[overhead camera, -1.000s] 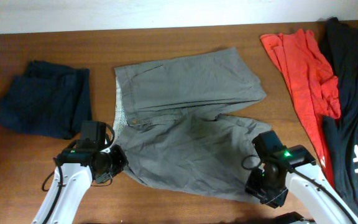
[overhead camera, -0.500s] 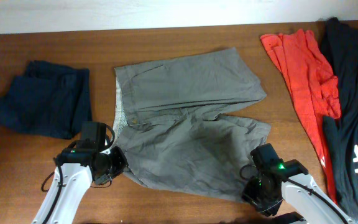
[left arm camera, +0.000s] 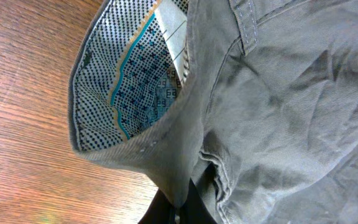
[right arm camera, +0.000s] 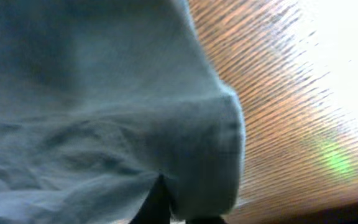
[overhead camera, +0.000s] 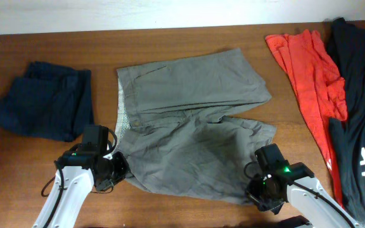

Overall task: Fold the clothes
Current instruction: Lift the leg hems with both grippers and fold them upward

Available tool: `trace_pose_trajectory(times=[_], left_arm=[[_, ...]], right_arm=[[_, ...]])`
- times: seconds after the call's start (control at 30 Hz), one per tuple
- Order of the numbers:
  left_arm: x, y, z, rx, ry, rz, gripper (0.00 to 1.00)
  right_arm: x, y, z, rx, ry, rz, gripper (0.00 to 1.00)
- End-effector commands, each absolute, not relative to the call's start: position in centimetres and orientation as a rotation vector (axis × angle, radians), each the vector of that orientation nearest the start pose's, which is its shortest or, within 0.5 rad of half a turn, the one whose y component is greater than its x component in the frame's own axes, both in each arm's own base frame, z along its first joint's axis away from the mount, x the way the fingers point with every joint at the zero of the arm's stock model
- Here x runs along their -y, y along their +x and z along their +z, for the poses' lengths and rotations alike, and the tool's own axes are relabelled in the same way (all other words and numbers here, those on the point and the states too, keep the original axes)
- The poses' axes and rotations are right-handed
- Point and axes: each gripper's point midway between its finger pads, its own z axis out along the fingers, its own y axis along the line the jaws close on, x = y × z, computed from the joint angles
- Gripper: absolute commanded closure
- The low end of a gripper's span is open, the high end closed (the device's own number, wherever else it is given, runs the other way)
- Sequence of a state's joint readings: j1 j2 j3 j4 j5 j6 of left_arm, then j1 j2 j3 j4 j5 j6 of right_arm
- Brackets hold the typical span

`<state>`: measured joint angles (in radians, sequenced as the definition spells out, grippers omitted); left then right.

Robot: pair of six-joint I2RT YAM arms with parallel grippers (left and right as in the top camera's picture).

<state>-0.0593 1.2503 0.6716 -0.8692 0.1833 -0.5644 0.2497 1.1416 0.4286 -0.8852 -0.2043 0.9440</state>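
While L jaws clamp waistband (left arm camera: 143, 151), R jaws leg hem (right arm camera: 227, 146), grey-olive shorts (overhead camera: 195, 95) wrinkled, lining (left arm camera: 129, 81) showing.

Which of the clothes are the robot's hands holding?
The grey-olive shorts in the middle. The navy garment, red-orange garment and black garment lie apart, untouched.

- Table (overhead camera: 189, 38): brown wood with visible grain; everything below lies on it.
- Folded garment (overhead camera: 43, 100): dark navy, at the left side, well apart from the other two.
- Red-orange garment (overhead camera: 309, 69): crumpled, stretched lengthwise at the right.
- Black garment (overhead camera: 360, 95): at the far right, touching the red-orange one; white lettering (cut off by the frame edge, unreadable).
- Pale strip (overhead camera: 138, 12): runs along the table's far edge.
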Motion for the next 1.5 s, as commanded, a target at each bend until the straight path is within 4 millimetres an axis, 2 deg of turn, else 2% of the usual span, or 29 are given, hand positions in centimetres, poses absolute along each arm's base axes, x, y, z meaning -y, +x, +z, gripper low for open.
trace_pose_trajectory(times=[0.0,0.1,0.27,0.37,0.4,0.43,0.53,0.6,0.87,0.9,0.97,1.03,1.13,1.23,1.37,1.47], left_arm=[[4.4,20.8,4.6,-2.953,-0.711,-0.338,0.99],[4.3,20.8,4.8,-2.959,-0.681,-0.336,1.0],[4.1,21.9,8.3,-2.92,-0.581,-0.324,1.0],[3.5,22.3,11.1,-2.868,-0.555,-0.276,1.0],[3.4,22.4,12.9,-2.833,-0.536,-0.285,1.0],[3.4,22.4,13.7,-2.814,-0.534,-0.29,1.0],[3.1,21.9,16.0,-2.763,-0.537,-0.304,1.0],[2.8,20.8,17.9,-2.72,-0.547,-0.311,1.0],[2.6,17.2,21.8,-2.631,-0.525,-0.329,1.0],[2.6,16.7,22.4,-2.61,-0.519,-0.333,0.99],[2.6,16.5,22.6,-2.595,-0.518,-0.332,1.0],[1.7,16.9,22.7,-2.574,-0.544,-0.272,1.0],[0.8,18.2,22.6,-2.554,-0.56,-0.203,1.0],[0.2,20.2,21.7,-2.566,-0.575,-0.151,1.0],[-0.3,23.6,19.6,-2.603,-0.594,-0.096,1.0],[-1.0,26.8,18.2,-2.598,-0.607,-0.032,1.0]], right_arm=[[-6.1,11.5,-0.5,-3.056,1.126,0.209,0.96],[-6.5,11.6,-0.2,-3.064,1.106,0.248,0.96],[-6.1,13.5,3.8,-3.012,1.038,0.224,0.96],[-4.8,15.0,7.9,-2.915,0.994,0.149,0.96],[-3.9,15.9,10.8,-2.837,0.972,0.12,0.96],[-3.5,16.2,12.6,-2.792,0.962,0.108,0.96],[-2.7,16.6,16.9,-2.696,0.92,0.115,0.96],[-2.6,16.3,19.8,-2.653,0.865,0.156,0.96],[-1.6,13.5,22.8,-2.622,0.862,0.155,0.96],[-1.3,13.3,23.8,-2.582,0.856,0.163,0.96],[-0.7,13.6,25.1,-2.521,0.853,0.153,0.96],[-0.4,15.1,26.8,-2.455,0.77,0.139,0.96],[-1.1,17.4,27.9,-2.43,0.651,0.153,0.96],[-2.0,20.7,27.4,-2.461,0.558,0.114,0.96],[-2.7,25.9,25.0,-2.53,0.48,0.003,0.96],[-3.3,30.8,22.6,-2.548,0.391,-0.084,0.96]])
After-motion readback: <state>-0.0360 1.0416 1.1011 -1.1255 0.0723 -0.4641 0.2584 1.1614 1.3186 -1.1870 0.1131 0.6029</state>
